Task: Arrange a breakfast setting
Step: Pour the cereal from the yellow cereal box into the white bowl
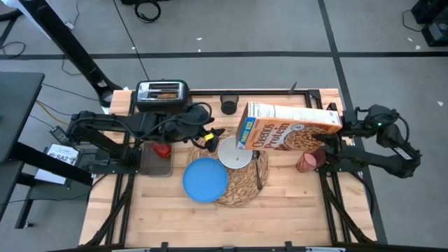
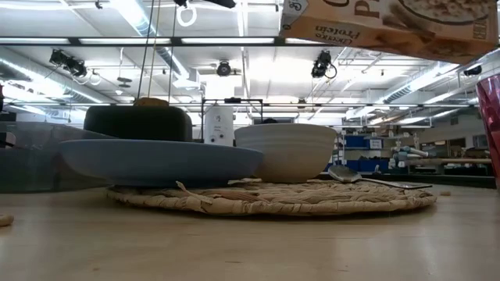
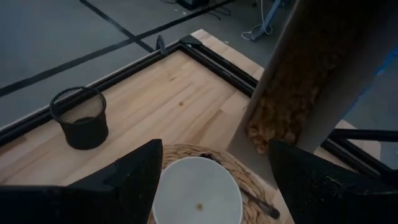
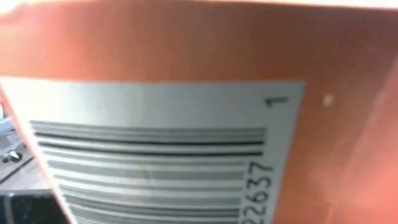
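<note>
The right gripper [image 1: 341,126] holds a cereal box [image 1: 288,127] by its base end, fingers closed on it — the box is tipped on its side in the air, its open mouth over the white bowl [image 1: 234,152], and the right wrist view is filled by the box's barcode panel. The bowl sits on the far part of the round woven straw placemat [image 1: 241,185], with the blue plate [image 1: 205,179] overlapping the mat's left edge and spilling onto bare wood. A dark spoon [image 1: 259,175] lies on the mat's right side, near its rim. The translucent red cup [image 1: 309,160] stands off the mat to the right, just under the box and close to the right arm. The left gripper [image 1: 208,137] hovers just left of the bowl with its fingers spread wide and nothing between them; the red apple [image 1: 162,149] lies to its left by the left arm. The front strip of the table [image 1: 280,220] is open wood. At the far edge stand the black toaster [image 1: 162,92] with toast in its slots and a small black cup [image 1: 228,105].
</note>
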Controlling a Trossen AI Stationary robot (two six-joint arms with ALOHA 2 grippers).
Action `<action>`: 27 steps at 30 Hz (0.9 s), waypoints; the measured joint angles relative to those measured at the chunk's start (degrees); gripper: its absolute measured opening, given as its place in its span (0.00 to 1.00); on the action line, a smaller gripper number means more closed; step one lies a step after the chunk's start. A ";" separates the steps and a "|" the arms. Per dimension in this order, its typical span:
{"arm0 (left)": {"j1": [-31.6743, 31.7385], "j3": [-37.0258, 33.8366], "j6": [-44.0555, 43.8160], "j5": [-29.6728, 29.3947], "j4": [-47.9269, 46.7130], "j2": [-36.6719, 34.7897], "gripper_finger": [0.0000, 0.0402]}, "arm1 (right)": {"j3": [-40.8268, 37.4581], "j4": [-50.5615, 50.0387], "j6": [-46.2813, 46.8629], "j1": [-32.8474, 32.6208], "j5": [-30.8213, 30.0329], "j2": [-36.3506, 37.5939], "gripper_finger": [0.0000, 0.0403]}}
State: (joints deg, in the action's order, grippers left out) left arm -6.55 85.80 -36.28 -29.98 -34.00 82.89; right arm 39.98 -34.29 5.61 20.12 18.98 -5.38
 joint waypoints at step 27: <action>-1.21 0.04 -2.12 -0.12 0.53 9.15 0.73 | 3.86 -7.39 -7.14 0.00 -1.38 -7.88 0.67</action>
State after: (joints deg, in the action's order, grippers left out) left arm -7.76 85.84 -38.40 -30.10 -33.47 92.05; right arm 43.83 -41.67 -1.53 20.12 17.61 -13.26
